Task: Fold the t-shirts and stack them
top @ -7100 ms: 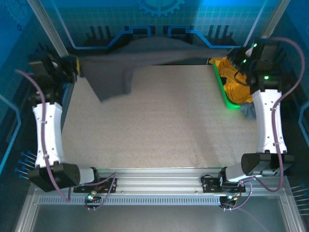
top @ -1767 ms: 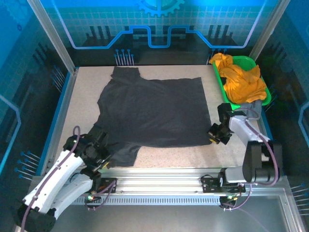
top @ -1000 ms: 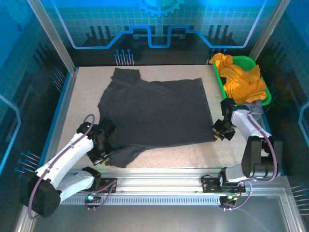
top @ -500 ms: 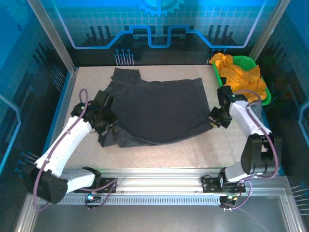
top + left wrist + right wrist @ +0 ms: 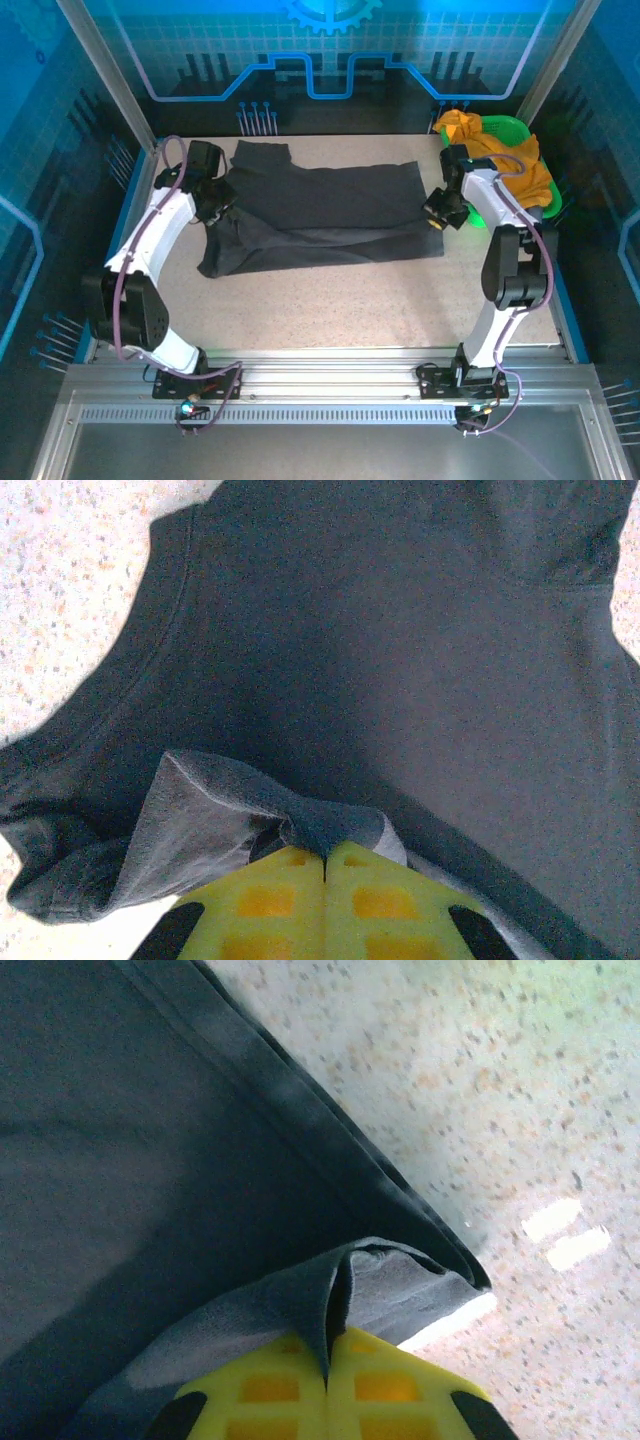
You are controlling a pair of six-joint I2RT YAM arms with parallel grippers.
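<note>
Charcoal-grey t-shirt (image 5: 320,215) (image 5: 400,660) (image 5: 120,1160) is pinched in both sets of jaws. The left gripper (image 5: 213,207) (image 5: 325,855) has its yellow jaws closed tight on a bunched fold at the shirt's left edge. The right gripper (image 5: 438,216) (image 5: 330,1345) is clamped on a hemmed corner at its right edge. Between them the shirt lies partly doubled over itself on the far half of the speckled counter (image 5: 350,300). Just beside the right gripper, a green basket (image 5: 472,212) holds a mustard-orange shirt (image 5: 510,170).

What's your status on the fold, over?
Left end effector shut on dark t-shirt edge; right end effector shut on its corner. Shirt partly folded over itself. Green basket close beside right end effector.
</note>
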